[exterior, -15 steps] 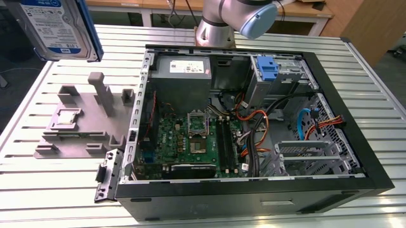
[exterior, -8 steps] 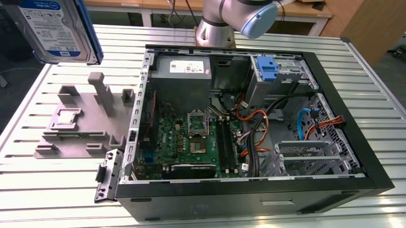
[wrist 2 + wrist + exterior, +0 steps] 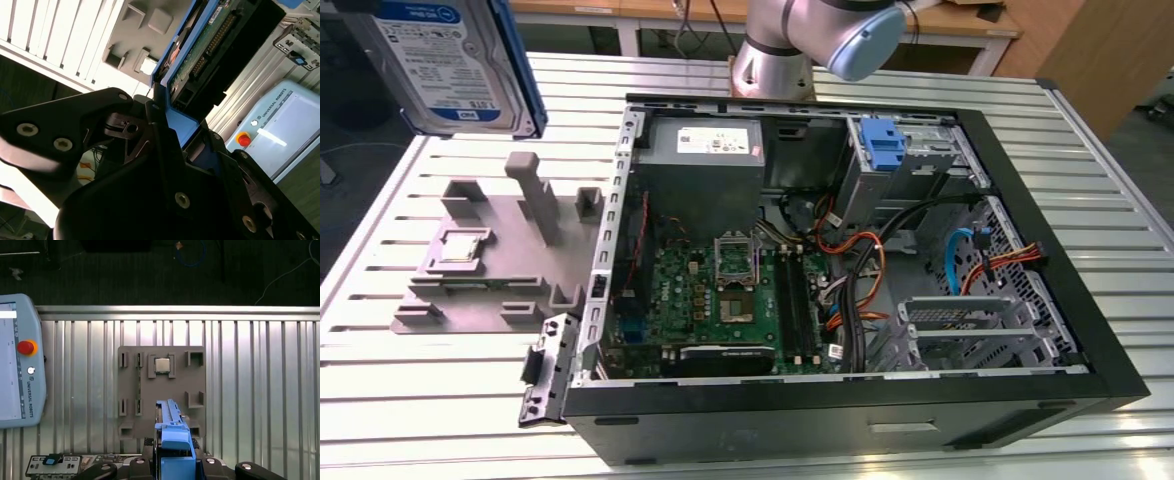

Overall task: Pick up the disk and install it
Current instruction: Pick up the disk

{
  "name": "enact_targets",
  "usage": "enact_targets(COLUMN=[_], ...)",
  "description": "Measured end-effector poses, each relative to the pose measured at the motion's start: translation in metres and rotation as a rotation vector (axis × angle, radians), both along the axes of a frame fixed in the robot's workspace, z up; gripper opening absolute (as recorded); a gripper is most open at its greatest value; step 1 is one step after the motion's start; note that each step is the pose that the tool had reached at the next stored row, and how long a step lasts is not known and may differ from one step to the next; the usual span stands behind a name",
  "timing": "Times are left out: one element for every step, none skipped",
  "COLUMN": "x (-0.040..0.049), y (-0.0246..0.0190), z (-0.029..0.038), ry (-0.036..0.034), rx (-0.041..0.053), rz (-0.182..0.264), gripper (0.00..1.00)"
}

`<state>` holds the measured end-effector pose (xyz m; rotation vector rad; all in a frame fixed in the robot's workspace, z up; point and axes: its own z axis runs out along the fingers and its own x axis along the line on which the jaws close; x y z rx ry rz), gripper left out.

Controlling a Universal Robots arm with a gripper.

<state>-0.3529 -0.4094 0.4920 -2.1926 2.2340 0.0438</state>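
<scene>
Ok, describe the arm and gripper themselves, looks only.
The arm is a silver-grey metal tube with a rounded pale blue joint cap. The gripper is matte black: flat angular linkage plates joined by silver screw heads.

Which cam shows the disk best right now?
Exterior view: the disk shows its labelled face and blue carrier edge, though cropped at the corner. The second wrist view shows the disk from its circuit-board side, clamped in the jaws. The first wrist view shows the disk edge-on.
</scene>
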Motion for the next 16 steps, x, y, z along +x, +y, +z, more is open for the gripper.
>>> enact_targets(x=[0.0020,0.0040,0.0061,0.0079,0.0099,0.0119,0.0137,0.0151,0.0163,0.0178,0.0188,0.0193,0.0195,0.0195,0.0195,0.0197], y=[0.0000,0.0000,-0.0001,-0.0001,-0.0002,-0.0002,-0.0002,-0.0002,-0.0002,-0.0002,-0.0002,-0.0003,-0.0003,-0.0003,-0.0003,-0.0003], z=[0.0000,0.0000,0.0000,0.0000,0.0000,0.0000,0.0000,0.0000,0.0000,0.0000,0.0000,0.0000,0.0000,0.0000,0.0000,0.0000], ry=[0.0001,0.0001,0.0001,0.0001,0.0000,0.0001,0.0001,0.0001,0.0001,0.0002,0.0002,0.0002,0.0002,0.0002,0.0002,0.0002], rx=[0.0000,0.0000,-0.0001,0.0000,0.0000,0.0000,0.0000,-0.0001,0.0000,0.0000,0.0000,-0.0001,0.0000,0.0001,0.0001,0.0008], rz=[0.000,0.000,0.000,0.000,0.000,0.000,0.000,0.000,0.000,0.000,0.000,0.000,0.000,0.000,0.000,0.000], gripper=[0.37,0.37,0.37,0.37,0.37,0.37,0.37,0.37,0.37,0.37,0.37,0.37,0.37,0.37,0.37,0.37])
